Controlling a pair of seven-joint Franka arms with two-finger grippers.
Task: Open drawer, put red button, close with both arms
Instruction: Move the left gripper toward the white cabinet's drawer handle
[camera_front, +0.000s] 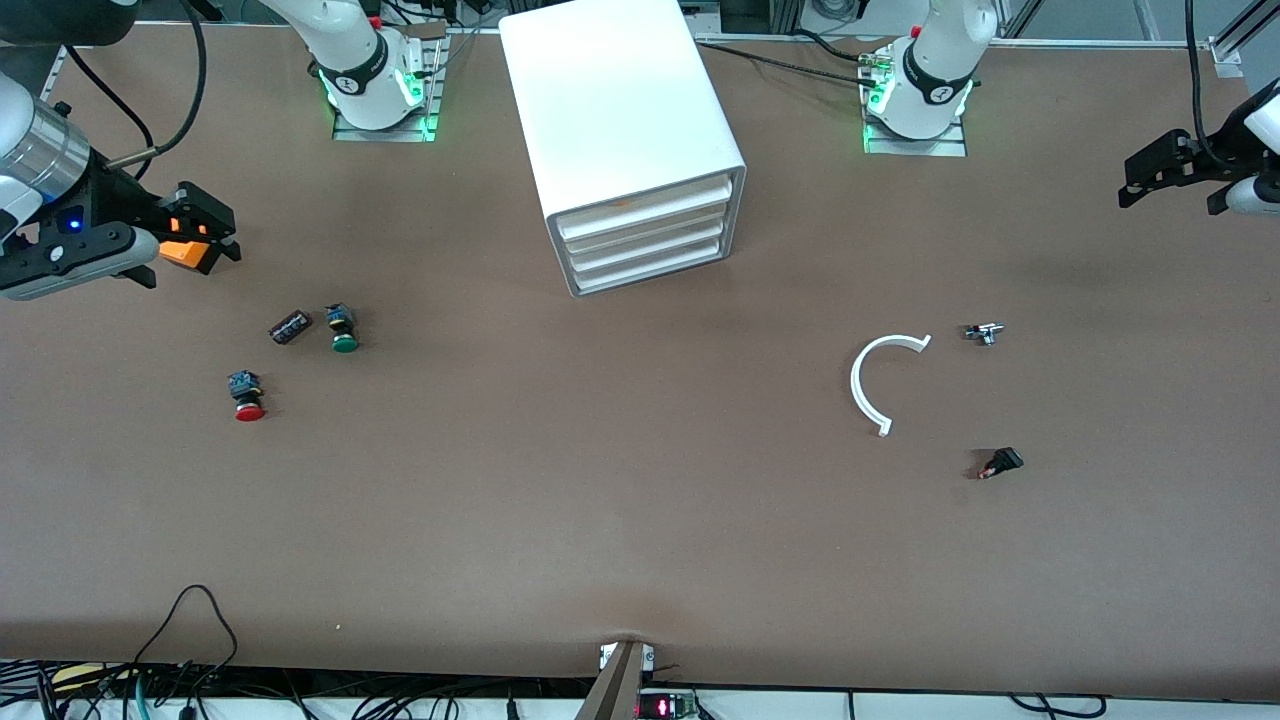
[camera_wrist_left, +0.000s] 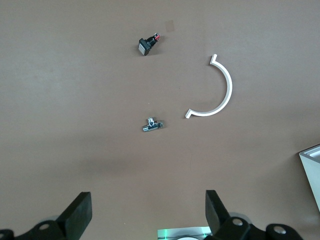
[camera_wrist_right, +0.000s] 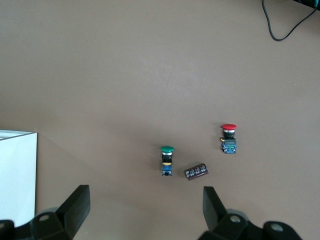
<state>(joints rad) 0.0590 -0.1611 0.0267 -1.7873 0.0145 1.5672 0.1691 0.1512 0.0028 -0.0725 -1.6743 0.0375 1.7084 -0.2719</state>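
Note:
The white four-drawer cabinet (camera_front: 620, 120) stands between the arm bases with all drawers shut. The drawer (camera_front: 645, 232) is second from the top. The red button (camera_front: 248, 398) lies on the table toward the right arm's end, nearer the front camera than the green button (camera_front: 342, 328). It also shows in the right wrist view (camera_wrist_right: 228, 137). My right gripper (camera_front: 222, 240) is open and empty in the air at that end of the table; its own view (camera_wrist_right: 145, 202) shows the wide gap. My left gripper (camera_front: 1128, 185) hangs open and empty over the left arm's end, as its own view (camera_wrist_left: 147, 210) shows.
A dark cylinder (camera_front: 290, 327) lies beside the green button. An orange block (camera_front: 185, 250) shows at the right gripper's fingers. Toward the left arm's end lie a white arc (camera_front: 875, 385), a small metal fitting (camera_front: 985, 332) and a black switch (camera_front: 1000, 463).

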